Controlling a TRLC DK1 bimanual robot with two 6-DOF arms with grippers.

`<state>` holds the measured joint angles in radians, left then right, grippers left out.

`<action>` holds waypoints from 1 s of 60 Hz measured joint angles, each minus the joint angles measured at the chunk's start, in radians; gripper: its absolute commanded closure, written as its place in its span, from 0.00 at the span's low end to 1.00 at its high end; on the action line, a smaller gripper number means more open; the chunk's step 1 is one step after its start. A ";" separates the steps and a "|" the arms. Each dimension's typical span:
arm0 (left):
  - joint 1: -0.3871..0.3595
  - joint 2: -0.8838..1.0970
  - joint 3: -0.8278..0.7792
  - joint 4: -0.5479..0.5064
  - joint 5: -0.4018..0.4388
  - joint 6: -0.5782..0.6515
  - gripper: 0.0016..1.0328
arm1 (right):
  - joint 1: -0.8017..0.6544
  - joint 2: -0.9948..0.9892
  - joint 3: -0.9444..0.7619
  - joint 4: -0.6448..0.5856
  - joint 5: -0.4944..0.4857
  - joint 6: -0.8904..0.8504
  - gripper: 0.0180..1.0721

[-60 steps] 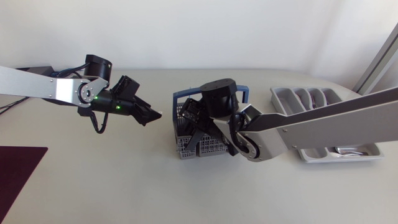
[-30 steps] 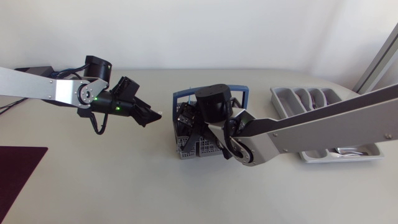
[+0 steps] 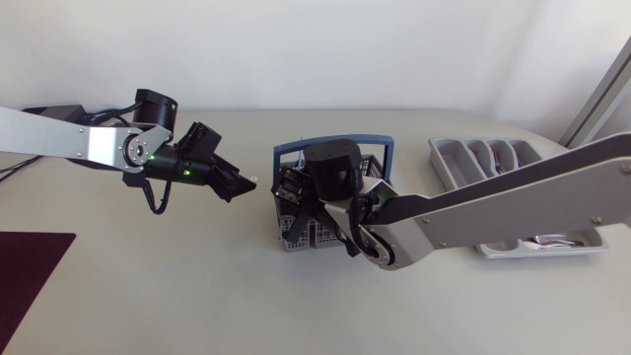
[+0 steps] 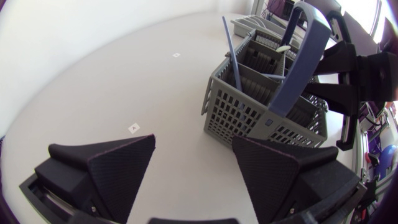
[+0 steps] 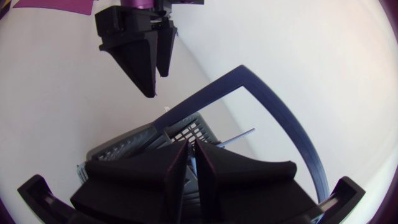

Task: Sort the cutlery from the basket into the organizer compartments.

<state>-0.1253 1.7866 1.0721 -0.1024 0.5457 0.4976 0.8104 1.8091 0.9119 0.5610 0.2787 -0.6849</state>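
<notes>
Basket (image 4: 249, 115) of grey moulded plastic: rectangular, walls pierced by a grid of small slots, divided inside by partitions, and spanned by a smooth blue arched handle (image 4: 301, 56). It stands mid-table (image 3: 197, 286) between the two arms, well apart from the organizer (image 3: 446, 158), a smooth pale grey tray with rounded corners near the table's right end.

Left gripper (image 4: 193, 165): matte black wedge fingers spread wide, holding nothing, poised above the table near the basket's left wall.

Right gripper (image 5: 191, 167): held just above the basket's rim beside the handle, fingers drawn almost together with only a thin slit between them. Nothing can be seen in that slit.

Compared with one second earlier, the right arm's wrist has moved leftward across the basket. The left arm, basket and organizer lie as before.

Contents, basket: a slender blue utensil shaft (image 4: 231, 53) leans upright in the corner cell nearest the left gripper, and a pale utensil tip (image 4: 283, 48) shows farther in. The rest is hidden by the right arm.

Contents, organizer: several narrow compartments lie side by side, with one long compartment across the near edge holding metal cutlery (image 3: 552, 239). What the narrow ones hold cannot be told.
</notes>
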 measured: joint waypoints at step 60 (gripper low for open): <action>-0.015 -0.154 -0.109 0.000 0.000 0.000 0.17 | 0.200 -0.288 -0.126 -0.050 0.149 -0.065 0.94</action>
<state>-0.1406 1.6321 0.9627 -0.1024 0.5457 0.4976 1.0103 1.5211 0.7860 0.5114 0.4274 -0.7498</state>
